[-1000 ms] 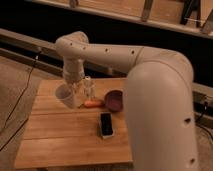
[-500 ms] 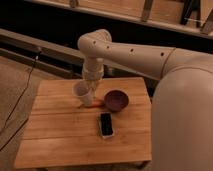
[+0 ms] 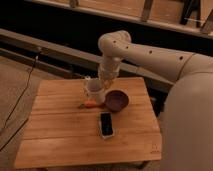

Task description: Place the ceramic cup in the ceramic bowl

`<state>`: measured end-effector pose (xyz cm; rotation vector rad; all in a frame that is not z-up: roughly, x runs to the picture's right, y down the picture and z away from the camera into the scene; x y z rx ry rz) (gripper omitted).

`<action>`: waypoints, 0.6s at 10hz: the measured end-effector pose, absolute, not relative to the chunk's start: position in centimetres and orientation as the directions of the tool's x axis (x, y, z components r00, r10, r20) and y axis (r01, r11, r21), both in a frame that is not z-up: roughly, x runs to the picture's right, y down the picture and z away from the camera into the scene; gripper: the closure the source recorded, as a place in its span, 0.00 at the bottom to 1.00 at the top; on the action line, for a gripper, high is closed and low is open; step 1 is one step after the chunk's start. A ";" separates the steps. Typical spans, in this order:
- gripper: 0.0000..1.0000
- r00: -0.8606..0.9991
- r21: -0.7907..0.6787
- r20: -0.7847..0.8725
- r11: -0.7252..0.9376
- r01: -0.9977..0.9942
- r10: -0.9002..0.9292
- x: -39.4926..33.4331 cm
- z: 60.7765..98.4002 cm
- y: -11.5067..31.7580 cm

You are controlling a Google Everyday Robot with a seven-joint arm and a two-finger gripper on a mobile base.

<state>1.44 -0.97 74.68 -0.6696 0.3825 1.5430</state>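
The white ceramic cup (image 3: 94,92) hangs just left of the dark maroon ceramic bowl (image 3: 116,100), tilted and a little above the wooden table (image 3: 60,135). My gripper (image 3: 103,84) comes down from the white arm (image 3: 145,55) and is shut on the cup's right rim. The cup's near edge almost touches the bowl's left rim. The bowl is empty and sits on the table right of centre.
An orange carrot-like thing (image 3: 91,105) lies under the cup. A slim clear bottle (image 3: 87,80) stands behind the cup. A black phone (image 3: 105,124) lies in front of the bowl. A dark wall and ledge run behind the table.
My gripper has carried the cup to the right, from the table's left part to right beside the bowl. The bowl, phone and orange thing have stayed put.
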 end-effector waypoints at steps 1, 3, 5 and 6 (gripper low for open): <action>1.00 0.001 -0.155 -0.617 -0.120 -0.981 0.787 2.5 75.5 -1.2; 1.00 -0.022 -0.166 -0.606 -0.153 -0.974 0.795 3.8 76.6 -1.8; 1.00 -0.045 -0.187 -0.588 -0.190 -0.964 0.808 5.9 78.1 -2.4; 1.00 -0.047 -0.197 -0.584 -0.198 -0.960 0.811 6.7 78.5 -2.4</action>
